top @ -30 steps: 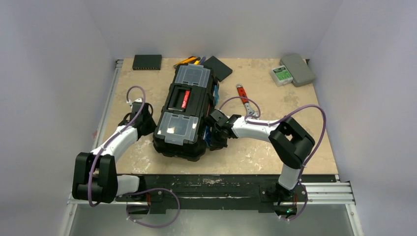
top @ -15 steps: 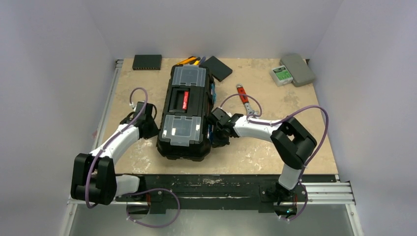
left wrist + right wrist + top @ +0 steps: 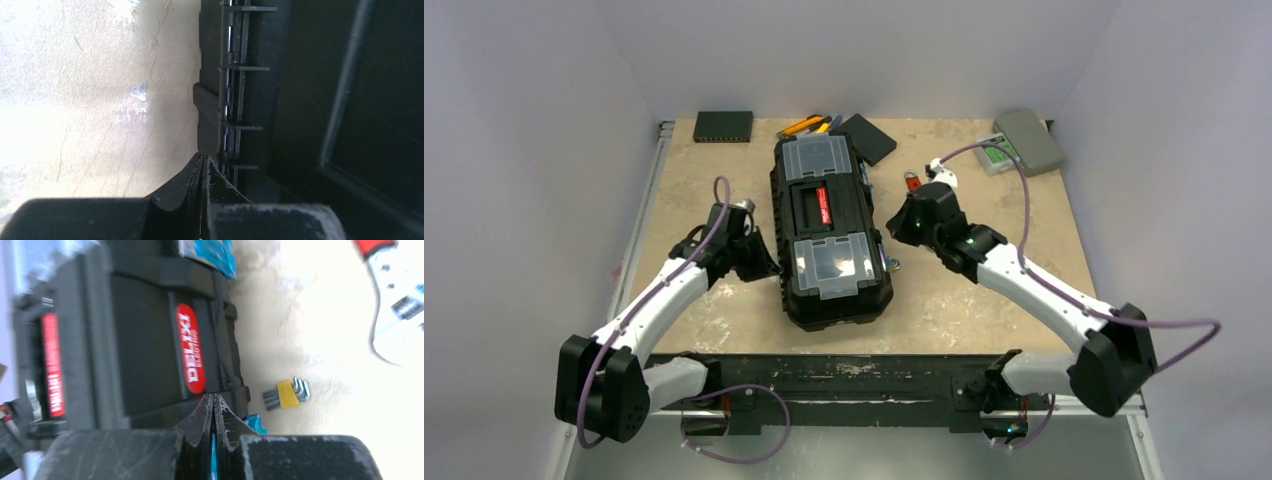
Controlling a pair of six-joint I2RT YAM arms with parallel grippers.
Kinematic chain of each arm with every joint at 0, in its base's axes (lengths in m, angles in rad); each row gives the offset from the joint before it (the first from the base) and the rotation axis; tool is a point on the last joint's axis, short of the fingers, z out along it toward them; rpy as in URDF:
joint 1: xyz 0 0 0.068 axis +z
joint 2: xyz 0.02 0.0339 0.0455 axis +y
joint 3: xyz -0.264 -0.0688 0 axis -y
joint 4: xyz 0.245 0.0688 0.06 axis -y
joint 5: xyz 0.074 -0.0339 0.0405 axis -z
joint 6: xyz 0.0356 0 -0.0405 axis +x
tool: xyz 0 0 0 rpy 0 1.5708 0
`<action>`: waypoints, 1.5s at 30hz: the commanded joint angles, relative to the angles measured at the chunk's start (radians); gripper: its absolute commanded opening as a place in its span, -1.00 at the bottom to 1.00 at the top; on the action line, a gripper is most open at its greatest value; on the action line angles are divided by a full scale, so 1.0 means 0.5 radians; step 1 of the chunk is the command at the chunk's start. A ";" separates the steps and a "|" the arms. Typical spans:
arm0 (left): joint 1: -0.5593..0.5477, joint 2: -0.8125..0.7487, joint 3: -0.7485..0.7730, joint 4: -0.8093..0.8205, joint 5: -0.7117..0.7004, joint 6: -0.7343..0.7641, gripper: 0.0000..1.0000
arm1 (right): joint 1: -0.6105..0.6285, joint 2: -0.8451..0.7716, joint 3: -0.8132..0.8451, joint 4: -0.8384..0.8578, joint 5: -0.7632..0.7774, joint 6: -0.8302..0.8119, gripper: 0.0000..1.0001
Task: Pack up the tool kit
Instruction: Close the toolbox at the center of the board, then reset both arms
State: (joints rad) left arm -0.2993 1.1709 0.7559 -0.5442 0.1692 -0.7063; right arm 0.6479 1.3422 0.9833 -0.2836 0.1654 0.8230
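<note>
Gripper, left (image 3: 202,161): jaws pressed together, empty, tip at the ribbed left wall of the toolbox (image 3: 829,235). Toolbox: black, mid-table, set at an angle. Rigid, bulky, probably heavy, so likely to slide under a side push. Best hold judged to be the red-marked handle (image 3: 822,207), not the clear lids. Hex key set (image 3: 286,392): loose, just right of it. Gripper, right (image 3: 213,401): jaws together, empty, near the right wall.

Toolbox (image 3: 829,232) fills mid-table; what look like hex keys (image 3: 286,393) crowd its right side.
</note>
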 commanded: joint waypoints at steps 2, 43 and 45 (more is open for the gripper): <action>0.195 -0.335 0.202 -0.128 0.051 0.062 -0.99 | 0.005 -0.431 -0.110 0.110 0.355 -0.326 -0.94; 0.252 -0.012 -0.837 2.419 -1.015 1.340 0.62 | -0.872 -0.148 -1.699 3.050 0.497 -1.578 0.89; 0.253 0.001 -0.813 2.382 -1.037 1.335 0.59 | -0.890 -0.169 -1.701 2.990 0.488 -1.564 0.91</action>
State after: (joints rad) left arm -0.1806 1.1648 0.2852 0.5678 -0.3847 -0.0822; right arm 0.2241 1.2598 0.1078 1.0721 0.4583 0.0624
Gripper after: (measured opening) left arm 0.812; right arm 0.947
